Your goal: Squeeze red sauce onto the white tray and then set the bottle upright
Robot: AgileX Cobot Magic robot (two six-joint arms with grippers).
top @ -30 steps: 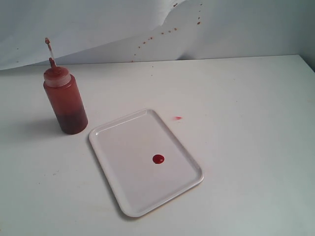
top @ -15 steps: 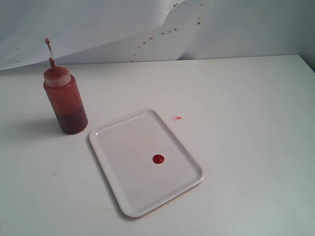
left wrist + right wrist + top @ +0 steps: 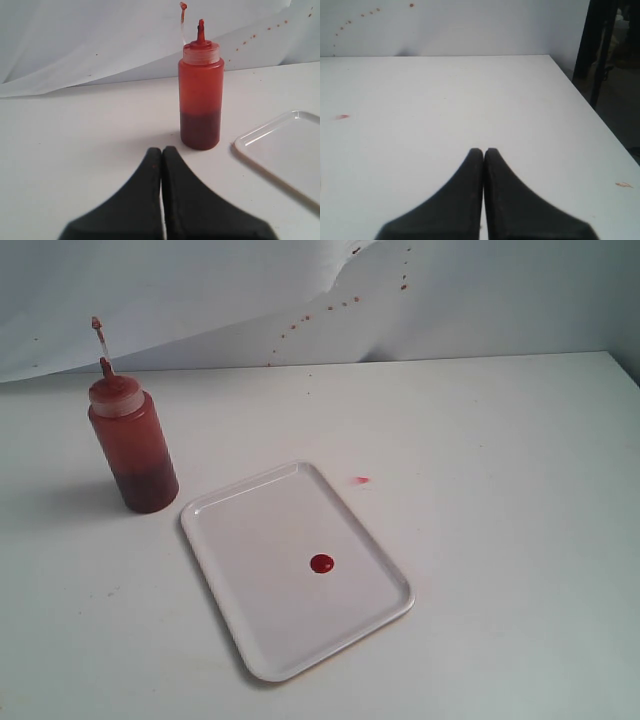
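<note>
The bottle [image 3: 133, 445] stands upright on the table at the left, its thin nozzle pointing up; the left wrist view shows it too, bottle [image 3: 201, 95]. To its right lies the white tray [image 3: 240, 540], tray corner [image 3: 280, 145]. A round blob of red sauce [image 3: 321, 563] sits on the tray. My left gripper [image 3: 161, 150] is shut and empty, a short way in front of the bottle and apart from it. My right gripper [image 3: 483, 151] is shut and empty over bare table. Neither gripper shows in the exterior view.
A pale pink-red smear [image 3: 361, 480] marks the table just beyond the tray, smear [image 3: 341, 117]. Red specks [image 3: 340, 305] dot the white backdrop. The table's right edge [image 3: 590, 107] drops off beside a dark stand [image 3: 597, 55].
</note>
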